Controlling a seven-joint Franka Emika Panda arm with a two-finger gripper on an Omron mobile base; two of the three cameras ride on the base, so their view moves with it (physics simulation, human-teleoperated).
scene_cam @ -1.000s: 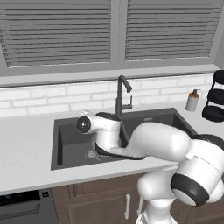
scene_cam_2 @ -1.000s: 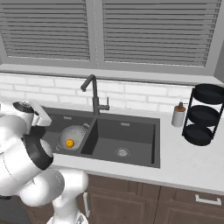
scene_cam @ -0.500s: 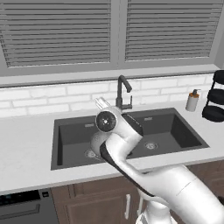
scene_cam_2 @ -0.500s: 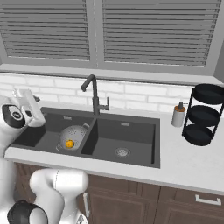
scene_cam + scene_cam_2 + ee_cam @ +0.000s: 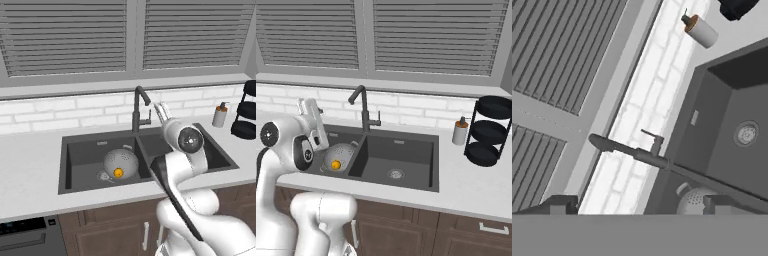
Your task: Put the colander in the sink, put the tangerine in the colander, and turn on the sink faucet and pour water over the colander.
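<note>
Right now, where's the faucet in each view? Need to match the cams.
Left base view: the faucet stands at centre, behind the sink divider, just left of the open gripper.
Right base view: left of centre, at the back edge of the sink.
Hand view: rolled on its side, a dark bar across the lower middle.
Shared landmark: the colander in the basin beside the faucet, with the tangerine inside in both base views.

Arm's folded up tight, elbow bent hard, forearm rising from the base. The gripper (image 5: 161, 111) is raised, pointing up toward about 11 o'clock in the left base view, jaws spread wide with nothing between the fingertips (image 5: 562, 204).
</note>
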